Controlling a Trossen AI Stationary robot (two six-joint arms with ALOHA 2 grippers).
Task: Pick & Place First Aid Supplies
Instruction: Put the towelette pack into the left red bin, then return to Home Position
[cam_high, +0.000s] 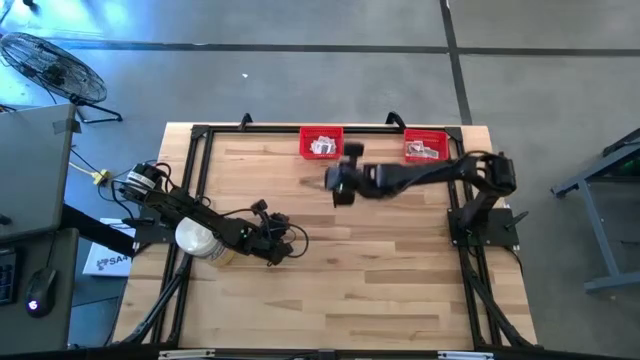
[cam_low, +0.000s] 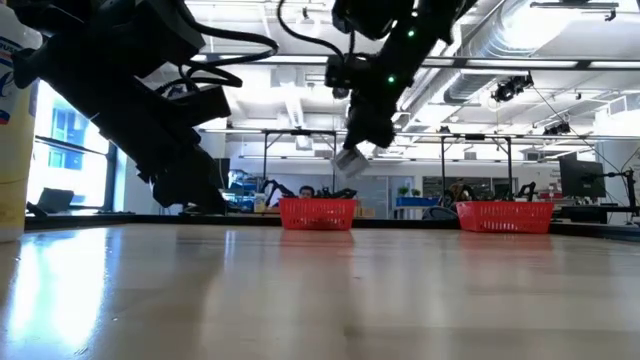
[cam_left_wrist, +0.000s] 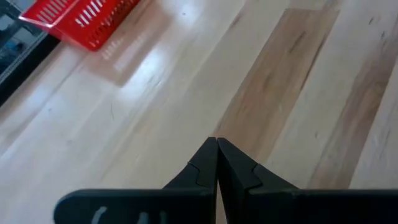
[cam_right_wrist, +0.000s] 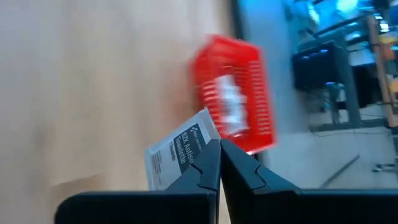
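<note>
We are carrying a packet (cam_right_wrist: 177, 152) toward the left red bin (cam_high: 321, 142).
Our right gripper (cam_high: 340, 186) is pinching it above the table, the bin lying just beyond; our left gripper (cam_high: 277, 250), fingers pressed together, is waiting farther off.

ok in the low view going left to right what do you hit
white cylinder → left arm → left red bin → right gripper holding a packet → right red bin
</note>
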